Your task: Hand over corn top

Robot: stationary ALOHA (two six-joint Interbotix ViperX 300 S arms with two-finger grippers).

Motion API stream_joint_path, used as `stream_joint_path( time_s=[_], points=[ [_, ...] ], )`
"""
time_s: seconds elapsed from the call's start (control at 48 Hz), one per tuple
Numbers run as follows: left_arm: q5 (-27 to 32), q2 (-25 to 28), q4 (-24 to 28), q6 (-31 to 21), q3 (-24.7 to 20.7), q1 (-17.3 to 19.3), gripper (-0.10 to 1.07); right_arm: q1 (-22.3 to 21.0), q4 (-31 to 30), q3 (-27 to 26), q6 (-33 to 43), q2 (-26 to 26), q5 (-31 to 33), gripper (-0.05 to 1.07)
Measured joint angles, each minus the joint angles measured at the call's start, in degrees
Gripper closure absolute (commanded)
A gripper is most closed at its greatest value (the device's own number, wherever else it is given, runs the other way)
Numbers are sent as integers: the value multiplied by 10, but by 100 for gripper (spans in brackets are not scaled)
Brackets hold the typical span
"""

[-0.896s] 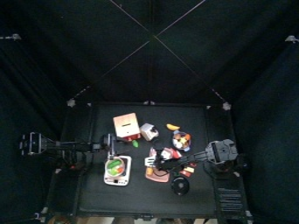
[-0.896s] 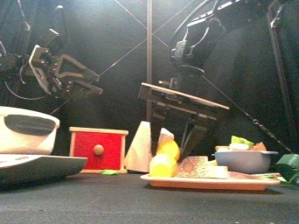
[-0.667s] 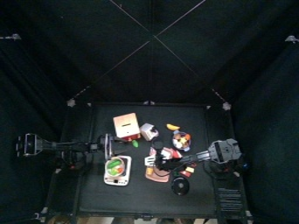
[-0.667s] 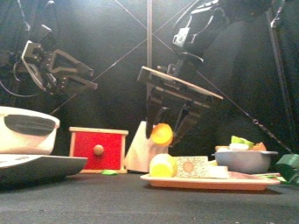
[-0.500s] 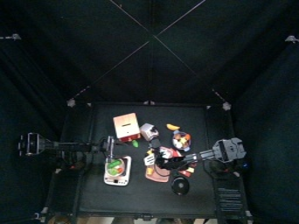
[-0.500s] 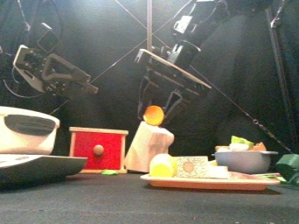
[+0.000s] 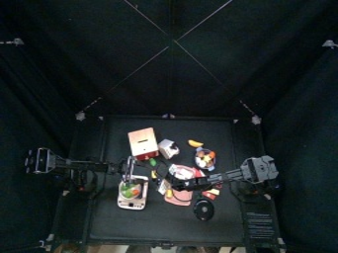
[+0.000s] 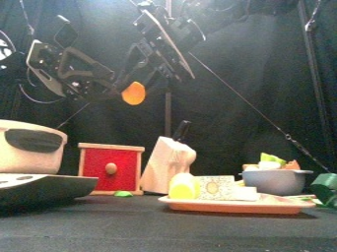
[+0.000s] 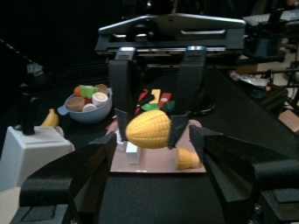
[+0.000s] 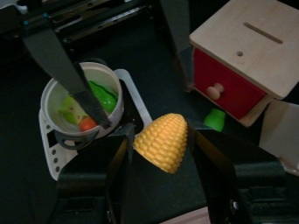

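While the right gripper (image 10: 165,153) pinches the corn top (image 10: 163,141) high above the surface (image 8: 158,226), the left gripper (image 9: 149,166) waits spread wide at its nine o'clock in the front view, not touching. Pickup looks done; transfer and release remain.

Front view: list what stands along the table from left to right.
White appliance → red box → white wedge → plate of toy food → grey bowl. Above them, the right hand holds the corn up in the air.
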Motion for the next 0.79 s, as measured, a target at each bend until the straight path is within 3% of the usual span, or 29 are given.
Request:
stream_joint_path(
  time_s=[0.188,0.333,0.5,0.667,0.792],
  points=[
    [69,3,-12,22,-7,-18,-2,-25,64,-2,8,-1,-8,36],
    [81,4,-37,133,-10,-18,-2,-55,128,-1,10,-2,-55,38],
    [52,4,-128,291,-11,-27,-2,-95,207,13,10,-11,-156,47],
    [45,4,-200,375,-11,-68,-2,-124,238,27,10,-17,-233,51],
    [40,5,-218,425,-11,-85,-2,-127,247,31,10,-17,-252,51]
  ],
)
